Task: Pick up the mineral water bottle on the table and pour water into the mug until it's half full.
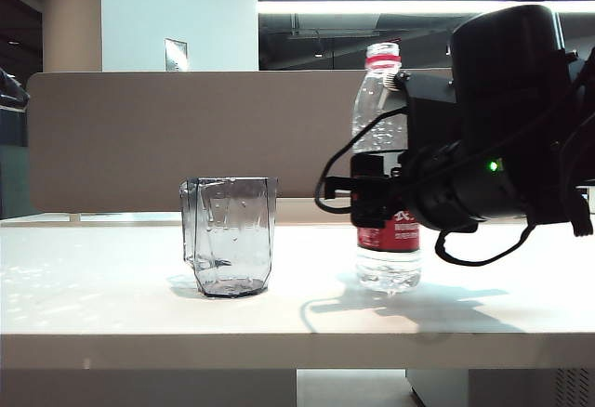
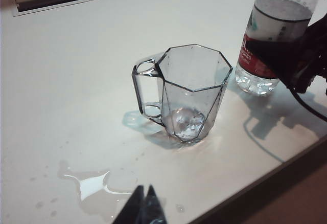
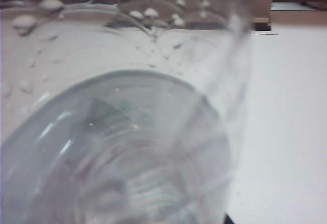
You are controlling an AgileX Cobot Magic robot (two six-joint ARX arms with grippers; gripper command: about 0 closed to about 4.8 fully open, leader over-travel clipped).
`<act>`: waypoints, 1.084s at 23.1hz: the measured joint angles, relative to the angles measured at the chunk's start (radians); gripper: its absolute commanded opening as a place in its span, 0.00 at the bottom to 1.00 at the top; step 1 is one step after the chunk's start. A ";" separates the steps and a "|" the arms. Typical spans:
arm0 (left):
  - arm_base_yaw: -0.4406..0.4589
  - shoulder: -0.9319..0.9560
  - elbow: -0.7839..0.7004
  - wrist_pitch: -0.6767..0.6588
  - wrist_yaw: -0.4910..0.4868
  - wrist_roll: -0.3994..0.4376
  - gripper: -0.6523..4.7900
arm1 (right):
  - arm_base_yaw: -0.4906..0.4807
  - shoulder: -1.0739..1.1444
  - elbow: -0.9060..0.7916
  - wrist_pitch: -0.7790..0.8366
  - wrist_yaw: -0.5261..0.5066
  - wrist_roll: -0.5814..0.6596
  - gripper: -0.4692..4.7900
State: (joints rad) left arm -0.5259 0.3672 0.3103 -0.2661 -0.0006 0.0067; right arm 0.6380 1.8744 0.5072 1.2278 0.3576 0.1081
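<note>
Exterior view: mineral water bottle upright, right of centre on the table; red neck ring up top, label band low, water reaching well above the label. Right gripper coming in from the right edge at label height, dark fingers around the bottle's front; whether pads already press the plastic, cannot tell. Mug left of centre, well apart from the bottle, looks empty or nearly so. Left arm's tip just shows at the left edge.

Left wrist view: mug mid-frame, handle facing frame left, a little clear water at the bottom, far from half full. Bottle upper right, black right gripper parts against its label side. Spilled puddle lower left on the table. Left gripper at bottom edge, tips pressed together, holding nothing, parked short of the mug.

Right wrist view: bottle wall fills the frame, droplets inside near the top, waterline curving across; table at right. Fingers not visible, spread cannot be told.

Judged step: closing on the bottle before the lift. Best squeezed gently at mid-body, thin plastic likely to buckle; centred between pads; lifted straight; tilted slowly over the mug rim, given the spill already there.
</note>
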 measured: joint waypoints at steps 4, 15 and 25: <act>0.000 0.000 0.000 0.000 0.000 0.000 0.11 | -0.022 0.000 0.001 0.000 0.002 0.000 0.50; 0.000 0.000 0.000 0.000 0.000 0.000 0.11 | -0.022 -0.049 0.005 -0.083 -0.023 -0.158 0.50; 0.000 0.000 0.000 0.000 0.000 0.000 0.11 | -0.023 -0.209 0.116 -0.520 -0.021 -0.480 0.50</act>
State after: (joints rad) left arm -0.5259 0.3672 0.3103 -0.2661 -0.0006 0.0067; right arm 0.6155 1.6650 0.6235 0.7082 0.3363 -0.3714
